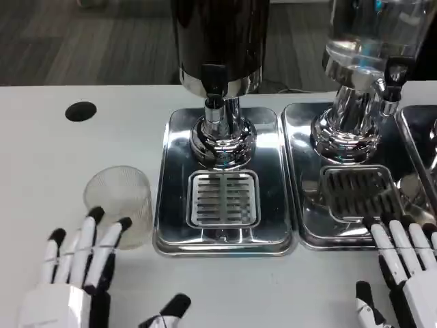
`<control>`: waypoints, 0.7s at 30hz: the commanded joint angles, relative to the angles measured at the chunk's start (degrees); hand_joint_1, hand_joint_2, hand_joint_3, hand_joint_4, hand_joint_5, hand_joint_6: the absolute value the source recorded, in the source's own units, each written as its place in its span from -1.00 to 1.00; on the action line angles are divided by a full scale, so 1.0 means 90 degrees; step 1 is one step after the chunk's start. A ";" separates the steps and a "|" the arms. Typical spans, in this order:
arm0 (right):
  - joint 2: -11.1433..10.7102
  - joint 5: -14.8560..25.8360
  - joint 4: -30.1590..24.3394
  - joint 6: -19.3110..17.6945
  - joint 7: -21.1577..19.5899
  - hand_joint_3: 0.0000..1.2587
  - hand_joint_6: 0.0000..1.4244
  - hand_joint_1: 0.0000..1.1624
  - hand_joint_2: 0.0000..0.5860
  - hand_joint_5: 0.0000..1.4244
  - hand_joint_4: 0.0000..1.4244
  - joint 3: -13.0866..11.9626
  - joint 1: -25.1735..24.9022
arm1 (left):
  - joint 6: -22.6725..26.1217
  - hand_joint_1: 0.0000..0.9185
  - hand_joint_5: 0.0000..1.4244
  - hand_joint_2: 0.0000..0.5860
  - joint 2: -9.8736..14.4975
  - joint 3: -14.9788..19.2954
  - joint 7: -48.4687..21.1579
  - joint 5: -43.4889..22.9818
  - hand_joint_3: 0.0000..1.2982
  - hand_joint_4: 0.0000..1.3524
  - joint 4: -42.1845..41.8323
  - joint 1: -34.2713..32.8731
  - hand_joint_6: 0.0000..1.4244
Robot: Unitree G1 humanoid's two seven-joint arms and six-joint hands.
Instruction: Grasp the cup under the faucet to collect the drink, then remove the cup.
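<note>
A clear ribbed plastic cup (pixel 119 203) stands upright on the white table, just left of the steel drip tray (pixel 222 133). The dark drink dispenser with its black faucet (pixel 213 80) rises above the tray's slotted grate (pixel 223 199). My left hand (pixel 78 270) hovers at the lower left with fingers spread, its fingertips right at the cup's near side; it holds nothing. At the lower right, my right hand (pixel 403 270) rests with fingers apart, fingertips over the front edge of the second tray.
A second dispenser (pixel 372 41) with a clear tank stands on its own steel tray (pixel 311 205) to the right. A third tray's edge (pixel 416 137) shows at the far right. A black round hole (pixel 80 111) marks the table at the left.
</note>
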 commanded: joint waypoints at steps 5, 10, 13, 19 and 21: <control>-0.0004 0.0034 -0.0012 0.0012 -0.0001 -0.93 -1.00 -0.73 0.67 -1.00 -1.00 -0.0052 -0.0085 | 0.0188 -1.00 -0.85 -0.87 0.0018 0.0772 -0.0670 -0.0352 -0.74 -1.00 -0.0932 -0.0109 -0.96; -0.0037 0.0009 0.0032 0.0023 0.0081 -0.92 -1.00 -0.73 0.67 -1.00 -1.00 -0.0017 -0.0134 | 0.0818 -1.00 -0.87 -0.90 0.0263 0.1229 -0.1829 -0.0256 -0.81 -1.00 -0.1014 -0.0722 -0.96; -0.0037 0.0039 0.0047 0.0011 0.0077 -0.91 -1.00 -0.73 0.67 -1.00 -1.00 -0.0023 -0.0126 | 0.0853 -1.00 -0.89 -0.91 0.0241 0.1465 -0.2242 -0.0821 -0.83 -1.00 -0.0702 -0.1112 -0.96; -0.0042 0.0080 0.0001 0.0001 0.0124 -0.88 -1.00 -0.73 0.67 -1.00 -1.00 -0.0031 -0.0082 | 0.1028 -1.00 -0.89 -0.94 0.0166 0.1534 -0.2710 -0.1346 -0.89 -1.00 0.0027 -0.1889 -0.96; -0.0038 0.0102 -0.0021 -0.0003 0.0141 -0.88 -1.00 -0.73 0.67 -1.00 -1.00 -0.0037 -0.0057 | 0.1098 -1.00 -0.89 -0.92 0.0153 0.1472 -0.2809 -0.1358 -0.91 -1.00 0.0217 -0.2068 -0.96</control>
